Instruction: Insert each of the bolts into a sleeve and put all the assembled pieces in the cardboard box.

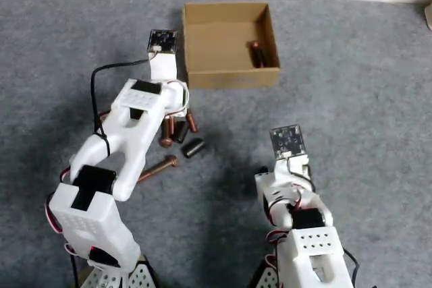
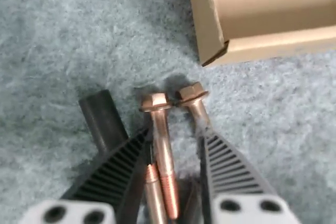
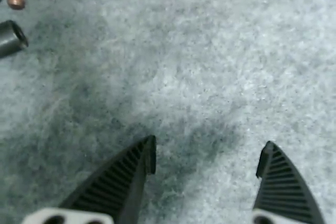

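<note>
Straddling a copper flanged bolt [image 2: 160, 148] mid-tabletop [image 1: 351, 99], our left gripper [image 2: 176, 136] stood spread, right gripper [image 3: 207, 156] open over bare tabletop; we counted one assembled piece [image 1: 256, 53] in the far-edge brown cardboard box [image 1: 202, 75], other bolts [image 1: 156, 168], black tubular sleeves [image 1: 194, 148] loose.

Copper bolts [image 2: 160, 150] & black sleeves [image 2: 102, 119] loose nr cardboard box [image 1: 229, 77], 1 assembled piece [image 1: 257, 53] inside.

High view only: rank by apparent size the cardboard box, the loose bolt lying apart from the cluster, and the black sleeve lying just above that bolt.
1. cardboard box, by far the largest.
2. loose bolt, long and thin.
3. black sleeve, thicker than the bolt but clearly shorter.
</note>
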You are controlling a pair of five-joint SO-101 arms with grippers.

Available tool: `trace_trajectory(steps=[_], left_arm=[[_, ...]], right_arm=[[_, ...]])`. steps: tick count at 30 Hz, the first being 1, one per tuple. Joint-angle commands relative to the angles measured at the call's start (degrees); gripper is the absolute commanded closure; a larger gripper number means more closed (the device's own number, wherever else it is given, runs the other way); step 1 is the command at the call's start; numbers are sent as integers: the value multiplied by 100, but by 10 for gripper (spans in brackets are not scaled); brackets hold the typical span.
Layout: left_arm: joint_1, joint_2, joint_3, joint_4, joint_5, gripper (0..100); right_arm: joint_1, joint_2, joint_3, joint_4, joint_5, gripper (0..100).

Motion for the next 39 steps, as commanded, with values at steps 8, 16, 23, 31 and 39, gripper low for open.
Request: trace_trajectory(steps=[8, 16, 23, 31, 39], left_arm=[[-48, 409, -136, 123, 255, 853], [-57, 708, -778, 958, 334, 853], [-57, 708, -796, 967, 343, 853], [-57, 708, -796, 967, 369, 853], [-66, 708, -796, 967, 369, 853]], right_arm=[[-48, -57, -13, -119, -18, 709], [-48, -57, -13, -119, -18, 709], [-66, -57, -57, -84, -53, 709], [-1727, -22, -945, 708, -607, 709], [-2510, -13, -1481, -215, -1187, 709]])
